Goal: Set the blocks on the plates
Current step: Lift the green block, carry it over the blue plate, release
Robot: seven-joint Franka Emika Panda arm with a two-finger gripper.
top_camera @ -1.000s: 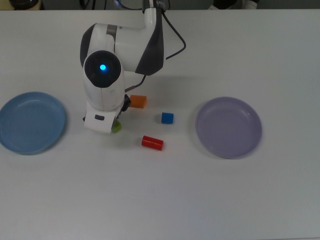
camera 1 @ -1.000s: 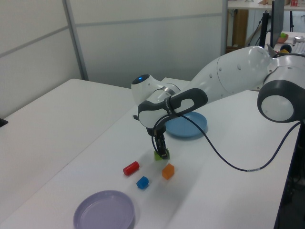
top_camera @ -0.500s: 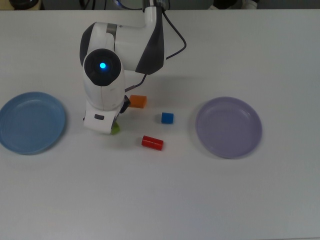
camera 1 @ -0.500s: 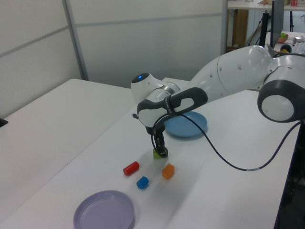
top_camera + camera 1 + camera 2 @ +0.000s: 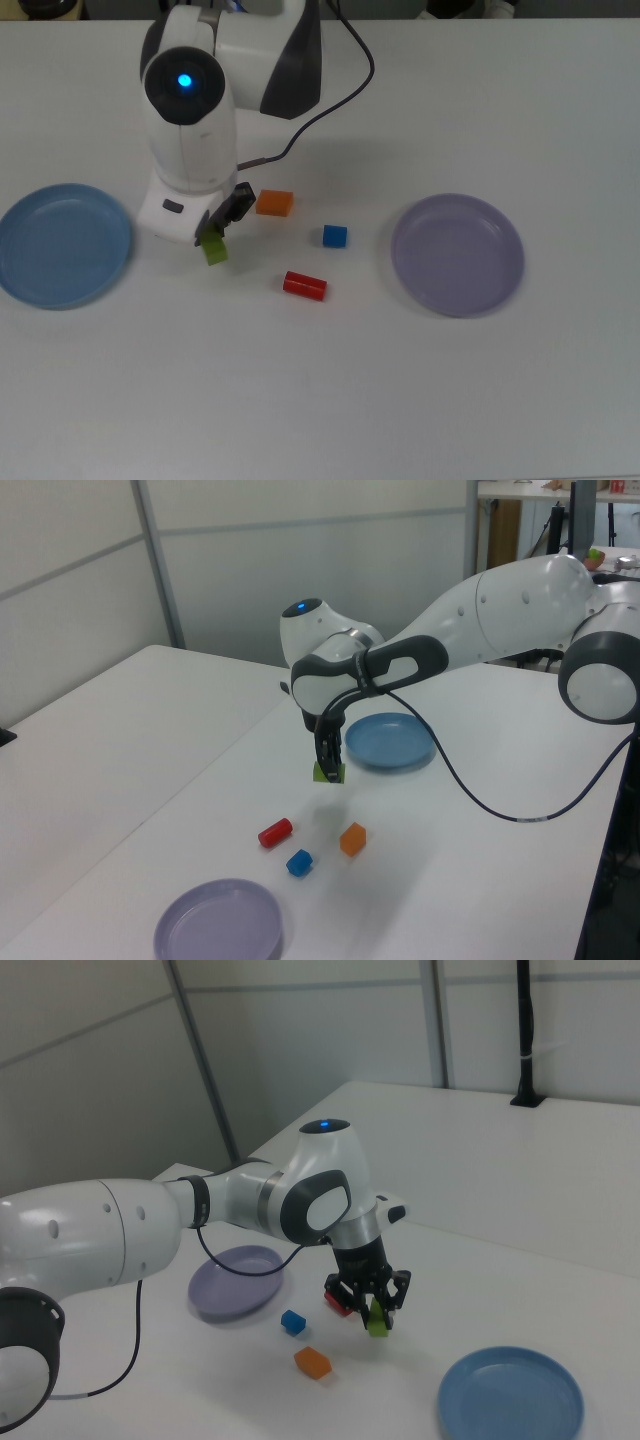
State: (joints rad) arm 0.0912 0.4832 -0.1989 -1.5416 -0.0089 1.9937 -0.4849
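My gripper (image 5: 216, 238) (image 5: 327, 768) (image 5: 374, 1312) is shut on the green block (image 5: 215, 250) (image 5: 326, 772) (image 5: 377, 1322), which hangs above the table. The orange block (image 5: 274, 203) (image 5: 352, 838) (image 5: 312, 1362), the blue cube (image 5: 334, 236) (image 5: 299, 862) (image 5: 292, 1322) and the red bar (image 5: 304, 286) (image 5: 274, 832) (image 5: 337, 1303) lie on the table between the two plates. The light blue plate (image 5: 62, 244) (image 5: 388, 741) (image 5: 512, 1400) is at the top view's left. The lavender plate (image 5: 457, 254) (image 5: 217, 922) (image 5: 236, 1282) is at the top view's right.
The arm's white body (image 5: 190, 120) reaches in from the top view's upper edge, trailing a black cable (image 5: 345, 95). In the left view the cable (image 5: 480, 800) loops low over the table to the right of the blue plate. Grey walls stand behind the white table.
The gripper has risen off the table with the green block in it and shifted slightly toward the blue plate. The other blocks and the plates have not moved.
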